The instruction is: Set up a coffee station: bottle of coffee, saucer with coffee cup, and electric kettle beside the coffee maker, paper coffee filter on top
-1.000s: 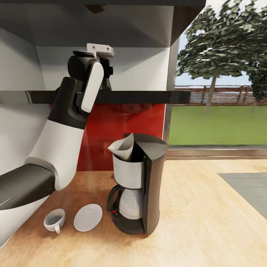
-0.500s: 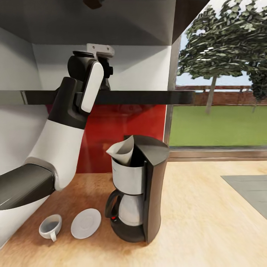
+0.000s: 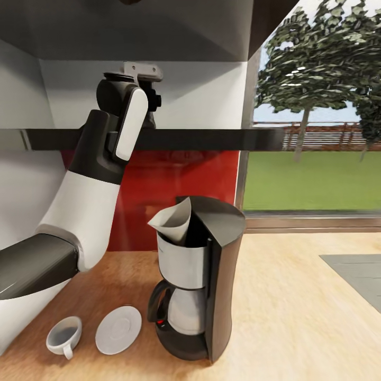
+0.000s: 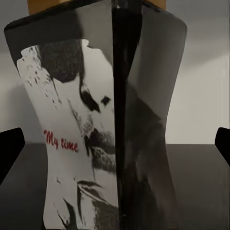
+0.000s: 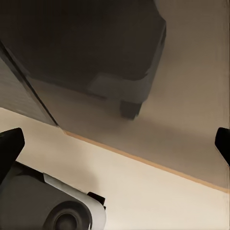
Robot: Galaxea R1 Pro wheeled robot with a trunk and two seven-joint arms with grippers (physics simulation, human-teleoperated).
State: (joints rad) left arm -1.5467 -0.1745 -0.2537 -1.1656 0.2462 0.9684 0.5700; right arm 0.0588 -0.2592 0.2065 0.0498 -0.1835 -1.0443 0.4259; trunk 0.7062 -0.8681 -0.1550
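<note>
The bottle of coffee (image 4: pixel 86 129), dark with a pale label and a yellow-gold lid, stands on the black kitchen shelf (image 3: pixel 211 139). My left gripper (image 4: pixel 115 148) is open around it, one fingertip on each side and a gap on at least one side. In the head view my left wrist hides that gripper and the bottle. The coffee maker (image 3: pixel 203 275) stands on the kitchen countertop (image 3: pixel 286 317) with the paper coffee filter (image 3: pixel 172 222) on top. The saucer (image 3: pixel 118 329) lies left of it, and the coffee cup (image 3: pixel 63 336) sits on the counter beside the saucer. My right gripper (image 5: pixel 115 143) is open and holds nothing.
A steel sink (image 3: pixel 354 270) is set in the worktop at the right. A red backsplash (image 3: pixel 174 190) lies behind the coffee maker, with a large window (image 3: pixel 317 132) to its right. A dark cabinet underside (image 3: pixel 159 26) hangs above the shelf. The right wrist view looks down at floor.
The whole head picture has shifted a little, so the camera has moved: cup, saucer and coffee maker sit lower, the cup and saucer also further left. My left arm keeps its pose at the shelf.
</note>
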